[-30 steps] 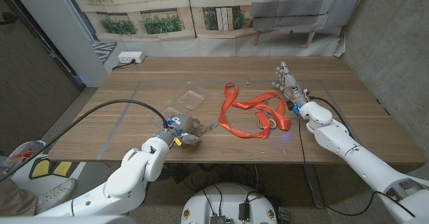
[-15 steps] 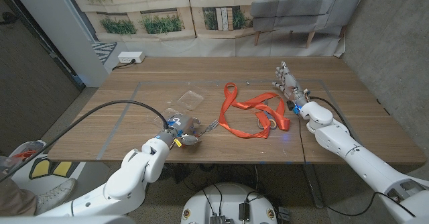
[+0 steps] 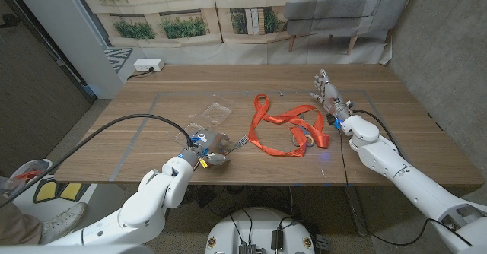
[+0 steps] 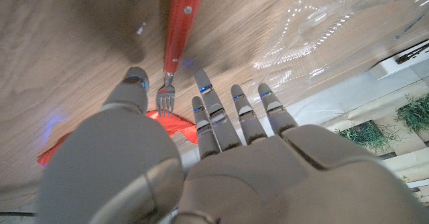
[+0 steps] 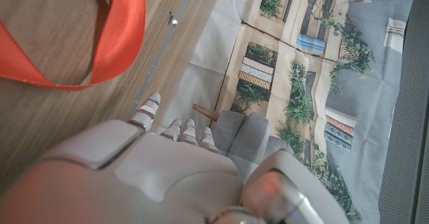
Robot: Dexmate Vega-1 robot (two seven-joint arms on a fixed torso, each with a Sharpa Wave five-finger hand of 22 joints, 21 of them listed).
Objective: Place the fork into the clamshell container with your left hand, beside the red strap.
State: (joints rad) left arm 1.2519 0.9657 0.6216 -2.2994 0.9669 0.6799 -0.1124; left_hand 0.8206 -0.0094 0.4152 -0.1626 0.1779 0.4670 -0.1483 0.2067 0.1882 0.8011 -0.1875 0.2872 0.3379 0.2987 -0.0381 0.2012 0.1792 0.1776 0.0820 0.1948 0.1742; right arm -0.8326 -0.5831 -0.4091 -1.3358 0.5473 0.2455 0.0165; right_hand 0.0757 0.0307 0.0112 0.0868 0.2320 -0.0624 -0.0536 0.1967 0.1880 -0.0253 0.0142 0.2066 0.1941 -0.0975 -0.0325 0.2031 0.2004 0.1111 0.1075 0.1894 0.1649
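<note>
Left wrist view: left hand [image 4: 201, 163] open, fingers spread; red-handled metal fork [image 4: 175, 43] under the hand, axis pointing away. Right hand [image 3: 327, 94] open, far off.

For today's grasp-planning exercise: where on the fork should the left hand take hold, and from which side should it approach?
Grip the fork by its red handle. It lies flat on the table, tines pointing away from the left hand, so come down from above, pinching across the handle's narrow sides.
</note>
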